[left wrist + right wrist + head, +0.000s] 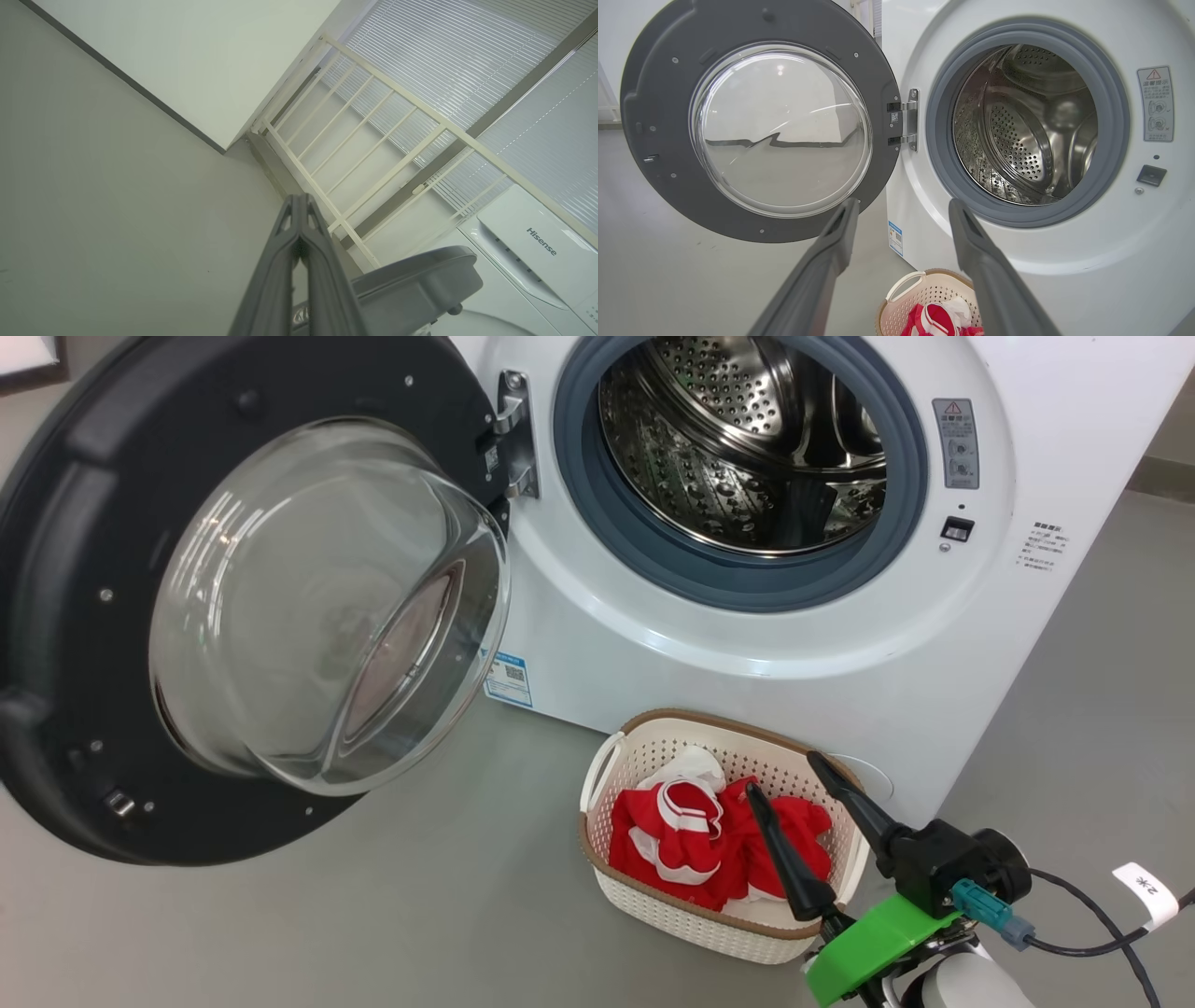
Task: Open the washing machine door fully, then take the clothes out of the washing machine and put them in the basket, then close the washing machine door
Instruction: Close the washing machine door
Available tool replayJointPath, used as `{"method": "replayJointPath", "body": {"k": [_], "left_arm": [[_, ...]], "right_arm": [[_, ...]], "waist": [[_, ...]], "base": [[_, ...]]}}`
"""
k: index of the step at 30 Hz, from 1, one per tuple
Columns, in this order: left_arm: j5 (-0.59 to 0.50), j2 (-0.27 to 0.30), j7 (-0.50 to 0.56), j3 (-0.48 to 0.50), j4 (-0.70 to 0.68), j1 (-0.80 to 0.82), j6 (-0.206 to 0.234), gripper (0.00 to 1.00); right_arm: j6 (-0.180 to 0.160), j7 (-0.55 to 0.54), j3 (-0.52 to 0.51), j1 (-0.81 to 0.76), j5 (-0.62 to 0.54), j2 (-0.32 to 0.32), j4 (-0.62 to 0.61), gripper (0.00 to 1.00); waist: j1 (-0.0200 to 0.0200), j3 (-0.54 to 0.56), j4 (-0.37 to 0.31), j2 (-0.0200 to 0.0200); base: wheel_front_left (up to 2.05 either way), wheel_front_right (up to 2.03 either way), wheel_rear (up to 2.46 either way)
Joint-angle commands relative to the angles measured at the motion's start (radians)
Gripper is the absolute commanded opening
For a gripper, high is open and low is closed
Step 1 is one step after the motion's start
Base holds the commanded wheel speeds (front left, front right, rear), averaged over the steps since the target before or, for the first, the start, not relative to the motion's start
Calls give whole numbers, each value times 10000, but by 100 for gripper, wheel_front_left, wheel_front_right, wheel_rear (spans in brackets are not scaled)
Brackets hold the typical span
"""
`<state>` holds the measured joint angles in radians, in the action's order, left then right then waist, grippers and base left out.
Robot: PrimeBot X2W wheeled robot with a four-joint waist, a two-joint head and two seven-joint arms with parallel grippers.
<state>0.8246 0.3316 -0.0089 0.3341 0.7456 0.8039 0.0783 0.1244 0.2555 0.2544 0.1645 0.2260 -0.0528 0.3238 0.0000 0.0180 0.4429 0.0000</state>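
The washing machine (pixel 840 644) stands with its steel drum (pixel 747 439) bare. Its door (pixel 252 607) (pixel 761 121) is swung wide open to the left on its hinge, glass bowl facing me. On the floor in front sits the basket (pixel 653 905) (pixel 896 303), and the red and white clothes (pixel 691 835) (pixel 938 317) lie inside it. My right gripper (pixel 780 773) (pixel 901 205) hangs open over the basket's right side, fingers spread with nothing between them. My left gripper (pixel 299 198) is shut and empty, pointing about level towards a wall corner.
Grey floor (pixel 420 915) spreads to the left of the basket, under the open door. In the left wrist view a cream railing (pixel 373 140) and window blinds (pixel 467 60) rise above the machine's top (pixel 528 242), with the door's dark edge (pixel 411 284) close below.
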Motion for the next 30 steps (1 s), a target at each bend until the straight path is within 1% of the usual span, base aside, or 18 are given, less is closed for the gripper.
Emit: {"method": "replayJointPath", "body": {"k": [1,6,13,17,19,23,30], "left_arm": [[120,501,205,235,-26,474,-101,0],[724,450,1378,314,1076,1023,-155,0],[948,698,2795,123,1941,1272,-142,0],[1150,700,3411,96,2060,1295,-296,0],[1185,703,3536,87,2066,1278,-325,0],[1376,670,4225,43,2071,1149,-446,0],[1478,601,5103,-205,1713,865,-738,0]], "right_arm": [[63,63,182,238,-82,26,-201,100],[63,63,270,312,-69,26,-177,100],[63,63,321,347,-63,26,-125,100],[63,63,283,307,-84,26,-108,100],[63,63,275,295,-84,26,-107,100],[63,63,263,247,-56,26,-128,100],[63,63,273,179,-3,26,-169,100]], "waist": [[0,-30,-29,0],[0,-84,-114,0],[0,-103,-263,0],[0,-56,-290,0],[0,-47,-290,0],[0,-17,-280,0],[0,-45,-202,0]], "base": [[0,0,0],[0,0,0],[0,0,0],[0,0,0],[0,0,0],[0,0,0],[0,0,0]]}}
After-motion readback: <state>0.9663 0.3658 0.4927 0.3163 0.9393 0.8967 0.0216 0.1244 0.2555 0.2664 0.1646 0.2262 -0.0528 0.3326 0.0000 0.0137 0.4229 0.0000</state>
